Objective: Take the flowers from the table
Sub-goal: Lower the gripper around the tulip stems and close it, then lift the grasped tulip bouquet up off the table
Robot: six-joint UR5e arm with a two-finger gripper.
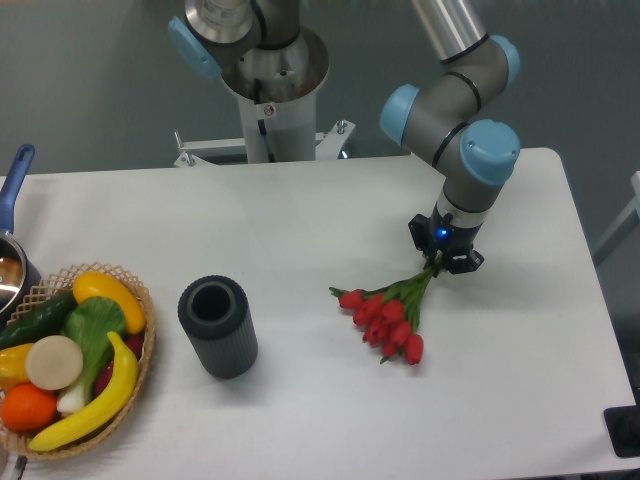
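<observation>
The flowers (386, 315), a bunch of red tulips with green leaves, lie on the white table (300, 230) right of centre, heads toward the lower left. Their thin green stems run up and right into my gripper (441, 262). The gripper points down at the stem end with its fingers closed around the stems. The heads still lie on the table, about where they were before.
A dark grey ribbed cylinder cup (217, 326) stands left of the flowers. A wicker basket (140, 350) of fruit and vegetables sits at the front left, beside a pot with a blue handle (12, 180). The robot base (270, 90) rises behind the table.
</observation>
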